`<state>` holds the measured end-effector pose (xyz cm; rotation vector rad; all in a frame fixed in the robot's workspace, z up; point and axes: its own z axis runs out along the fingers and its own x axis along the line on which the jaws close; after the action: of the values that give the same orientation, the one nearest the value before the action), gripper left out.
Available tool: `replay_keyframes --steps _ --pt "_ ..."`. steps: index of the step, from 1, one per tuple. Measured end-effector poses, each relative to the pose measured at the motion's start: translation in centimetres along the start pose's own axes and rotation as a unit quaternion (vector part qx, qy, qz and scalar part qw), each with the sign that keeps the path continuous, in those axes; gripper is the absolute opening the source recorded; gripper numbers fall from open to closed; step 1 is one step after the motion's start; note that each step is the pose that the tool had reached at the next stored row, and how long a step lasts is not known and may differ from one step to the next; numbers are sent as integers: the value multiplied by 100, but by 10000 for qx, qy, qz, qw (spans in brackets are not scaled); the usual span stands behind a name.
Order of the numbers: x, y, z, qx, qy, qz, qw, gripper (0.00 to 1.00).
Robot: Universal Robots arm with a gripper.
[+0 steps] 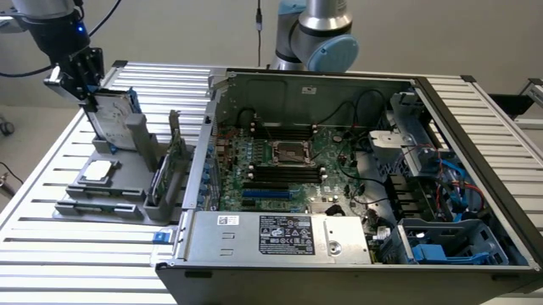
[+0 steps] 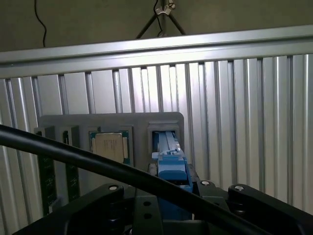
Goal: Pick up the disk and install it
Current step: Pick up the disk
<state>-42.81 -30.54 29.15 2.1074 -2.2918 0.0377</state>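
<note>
- Currently finds the disk [image 1: 117, 117] on edge, slightly tilted, in a slot of the grey rack [image 1: 93, 206] on the slatted surface [image 1: 68, 267], at the exterior view's left and well apart from the computer case [image 1: 314, 86].
- Probably stored on edge so that the upper end stands free for a grip from above.
- Shows, in the wrist view, the blue carrier [image 2: 171, 166] running down into its slot, just beside the square chip [image 2: 110, 147] in the neighbouring pocket.
- Leaves the case open on top, blue caddies [image 1: 433, 251] showing in the near corner bay; presumably opened for the install.
- Puts the gripper [image 1: 89, 89] at the disk's upper end, jaws partway closed with the disk between them, seemingly clamped on it.
- Cannot tell whether the lower end has left the slot; appears not yet clear of the rack.
</note>
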Motion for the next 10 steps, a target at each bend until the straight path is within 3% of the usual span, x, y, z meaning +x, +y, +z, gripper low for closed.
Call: replay_keyframes --steps 10 --pt "7 0 -173 -1 0 0 10000 33"
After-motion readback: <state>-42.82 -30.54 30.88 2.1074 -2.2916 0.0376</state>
